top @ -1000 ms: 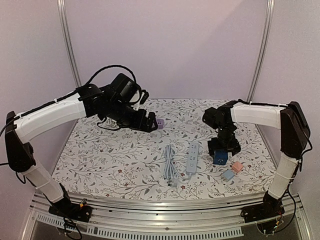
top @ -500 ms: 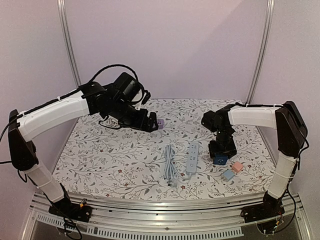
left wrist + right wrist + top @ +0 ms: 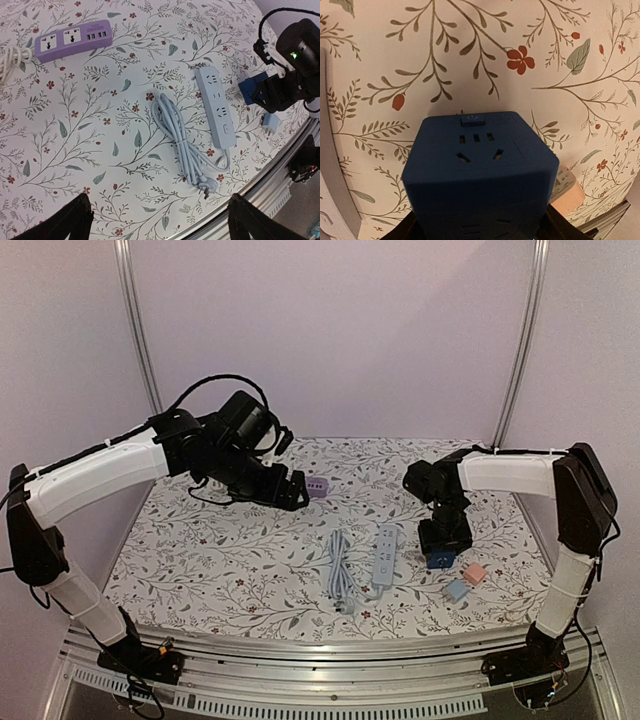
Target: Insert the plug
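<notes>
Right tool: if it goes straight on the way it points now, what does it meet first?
The right tool would first meet the blue cube socket, directly ahead and very near; depth is unclear.

The top camera sits above and behind me. It looks forward and down over the whole desk (image 3: 200,560), from far enough back to take in all of it. My left wrist camera hangs high over the desk and looks steeply down. The white power strip (image 3: 216,107) and the coiled cable (image 3: 177,135) show there as they do from the top, only turned. My right wrist camera looks down from very close, and the blue socket cube (image 3: 480,165) fills its lower half. The other two views show that cube small.
</notes>
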